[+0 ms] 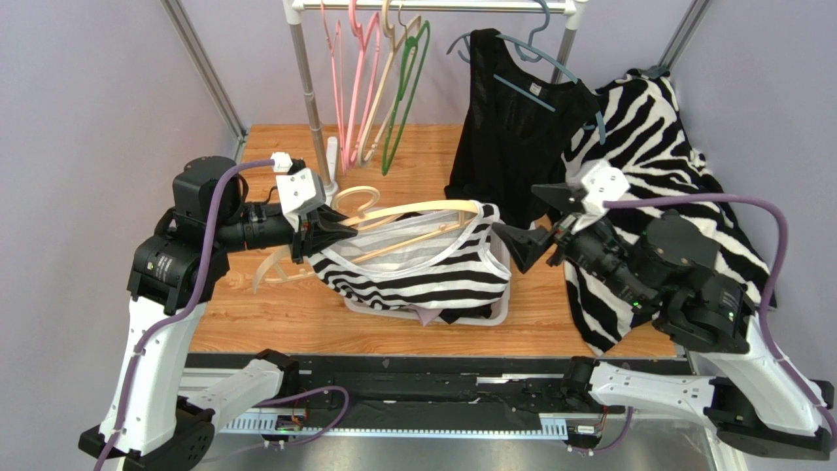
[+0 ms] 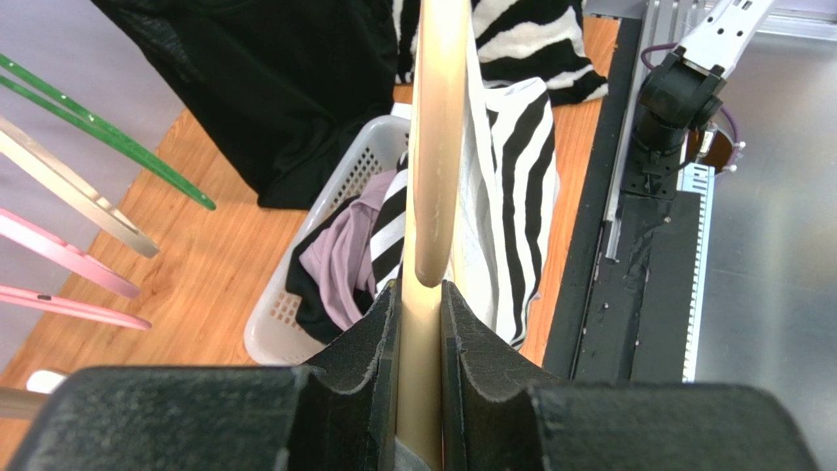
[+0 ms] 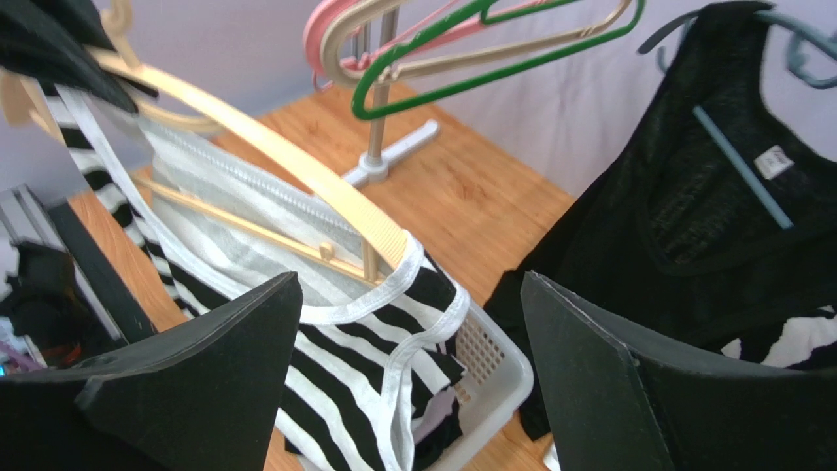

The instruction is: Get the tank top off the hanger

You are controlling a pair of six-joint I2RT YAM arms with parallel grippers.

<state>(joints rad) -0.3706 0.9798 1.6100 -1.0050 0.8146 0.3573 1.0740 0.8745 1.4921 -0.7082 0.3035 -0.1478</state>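
While the overhead camera lays out the whole table, it's the left wrist view that settles the grip: the left gripper (image 2: 420, 294) is pinched narrow on the pale cream wooden hanger (image 2: 437, 147), pads pressed to both sides of its arm. From above, that contact is only a dark wedge near the hanger's hook.

The black-and-white striped tank top (image 1: 432, 275) hangs on that hanger, held above the white slotted plastic laundry basket (image 1: 499, 306), its lower part draped over the basket.

Over to the right gripper (image 3: 411, 285) — jaws spread wide, nothing between them. Its own camera looks through the gap at the tank top's white-trimmed neckline and the strap looped over the hanger's shoulder. The overhead view puts this gripper just beside the hanger's right end; whether a fingertip brushes the cloth, I can't tell.

The left wrist view best catches the lilac garment (image 2: 339, 260) bunched inside the basket.

Behind, a sheer black top (image 1: 511, 128) hangs from the rail, with a zebra-print garment (image 1: 668, 167) beside it — the zebra cloth's lower part is hidden behind the right arm. The bare pink, cream and green hangers (image 1: 378, 78) are cut off at the top edge.
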